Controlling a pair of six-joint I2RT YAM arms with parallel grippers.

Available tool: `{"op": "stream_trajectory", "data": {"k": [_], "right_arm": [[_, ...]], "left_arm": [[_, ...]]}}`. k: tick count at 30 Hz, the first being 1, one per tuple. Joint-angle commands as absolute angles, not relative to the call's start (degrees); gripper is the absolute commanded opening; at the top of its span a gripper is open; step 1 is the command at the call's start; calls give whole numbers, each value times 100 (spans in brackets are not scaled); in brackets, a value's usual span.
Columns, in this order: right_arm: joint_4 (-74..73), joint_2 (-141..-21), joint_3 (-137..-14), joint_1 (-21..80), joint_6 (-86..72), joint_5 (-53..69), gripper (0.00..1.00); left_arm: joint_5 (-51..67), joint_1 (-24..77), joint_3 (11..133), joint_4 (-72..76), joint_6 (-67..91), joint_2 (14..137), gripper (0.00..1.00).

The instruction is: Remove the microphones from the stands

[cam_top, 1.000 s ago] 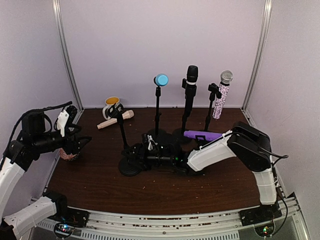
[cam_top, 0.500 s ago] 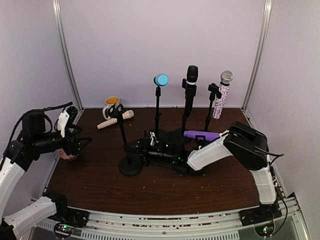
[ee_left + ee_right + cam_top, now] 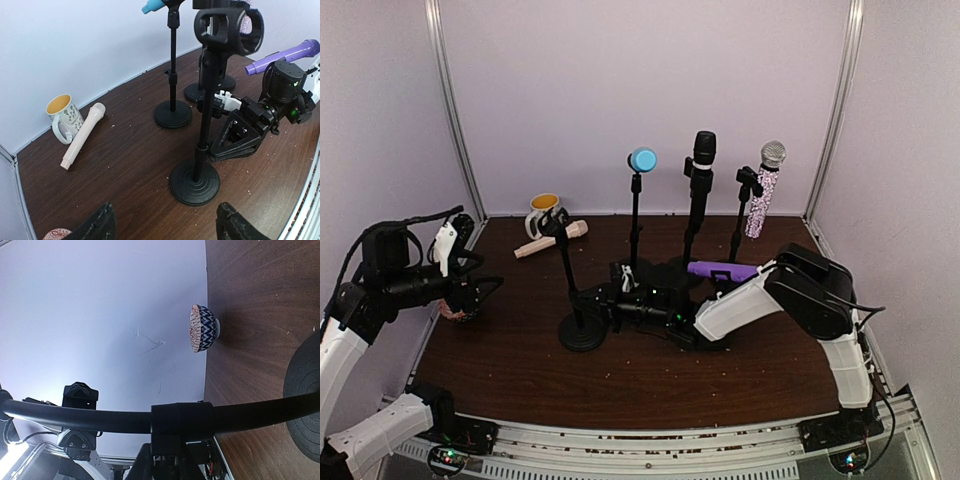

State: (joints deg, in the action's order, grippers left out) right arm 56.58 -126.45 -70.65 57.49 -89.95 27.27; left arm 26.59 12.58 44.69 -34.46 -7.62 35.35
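The near black stand (image 3: 567,270) has an empty clip (image 3: 227,30) on top and a round base (image 3: 195,182). My right gripper (image 3: 588,300) reaches in from the right and is shut on this stand's pole (image 3: 100,416), low down at the collar. Three more stands at the back hold a blue microphone (image 3: 642,160), a black microphone (image 3: 704,150) and a glittery microphone (image 3: 763,190). A pink microphone (image 3: 82,135) lies on the table and a purple microphone (image 3: 725,270) is held in another stand's clip. My left gripper (image 3: 167,230) hovers open at the left, well short of the near stand.
A yellow-lined mug (image 3: 542,209) stands at the back left beside the pink microphone. A patterned bowl (image 3: 202,328) sits on the table's left side under my left gripper. White walls close in the back and both sides.
My right gripper has closed from open onto the near stand's pole, sliding slightly towards the back. The left arm has not moved.
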Motion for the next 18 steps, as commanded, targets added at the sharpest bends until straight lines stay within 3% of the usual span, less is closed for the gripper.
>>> {"op": "stream_trajectory", "data": {"k": [1, 10, 18], "right_arm": [[5525, -12544, -7091, 5696, -8712, 2658, 3], [3498, -12053, -7110, 5714, -7194, 2261, 0], [896, -11657, -7543, 5979, -4892, 747, 0]], "left_arm": [[2784, 1208, 4508, -3296, -829, 3562, 71], [2816, 1212, 4533, -3296, -830, 3585, 71], [2817, 1211, 4557, -3273, -827, 3671, 71]]}}
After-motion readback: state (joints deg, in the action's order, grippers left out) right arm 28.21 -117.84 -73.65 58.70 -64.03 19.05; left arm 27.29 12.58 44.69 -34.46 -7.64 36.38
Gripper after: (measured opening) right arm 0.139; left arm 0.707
